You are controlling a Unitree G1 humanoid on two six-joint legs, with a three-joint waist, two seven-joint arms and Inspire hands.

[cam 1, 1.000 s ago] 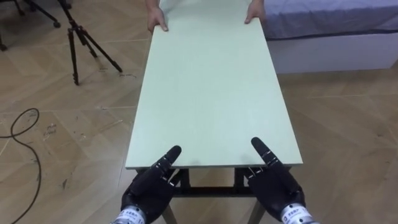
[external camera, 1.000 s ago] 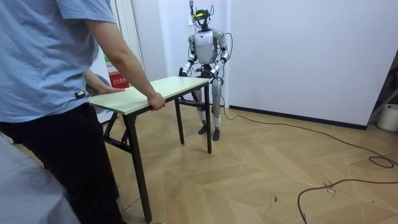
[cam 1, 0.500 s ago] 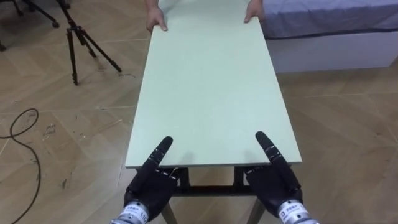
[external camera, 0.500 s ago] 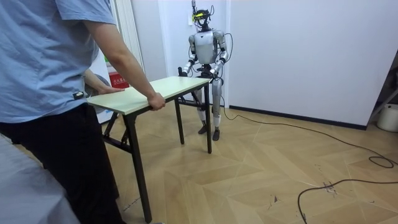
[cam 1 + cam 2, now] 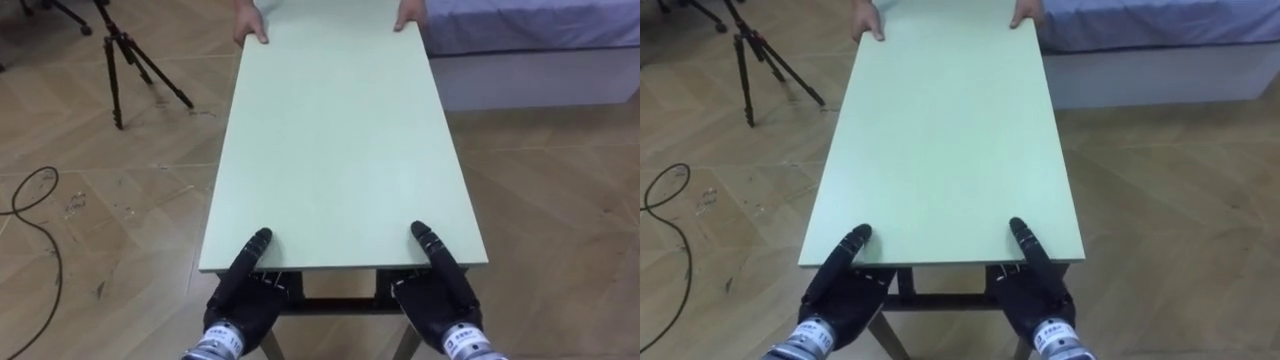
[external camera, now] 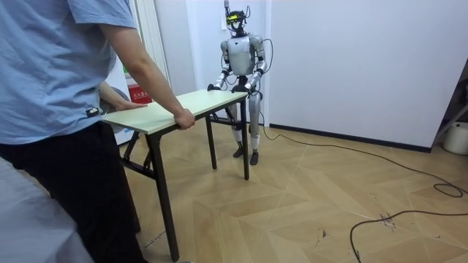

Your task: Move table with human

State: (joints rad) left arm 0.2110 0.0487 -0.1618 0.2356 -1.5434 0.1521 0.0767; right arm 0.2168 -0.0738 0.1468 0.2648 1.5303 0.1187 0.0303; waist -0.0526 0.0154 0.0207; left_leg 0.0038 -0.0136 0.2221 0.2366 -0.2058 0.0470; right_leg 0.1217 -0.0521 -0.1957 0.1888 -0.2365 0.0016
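The table [image 5: 340, 150], a smooth pale-green rectangular top on dark metal legs, stands on wood parquet [image 5: 560, 190] between robot and person. At its 6 o'clock edge the left hand [image 5: 243, 295] and right hand [image 5: 438, 290] each lay a straight thumb on top. Their fingers go underneath, so I cannot tell the grip. The person's hands [image 5: 250, 30] clasp the long edges near the 12 o'clock corners.

Under the near edge of the surface [image 5: 340, 130], part of the left hand [image 5: 238, 300] and of the right hand [image 5: 442, 298] is hidden. The picture's top edge cuts off the person's hands [image 5: 252, 30], the tripod [image 5: 125, 60] and the bed [image 5: 530, 45].
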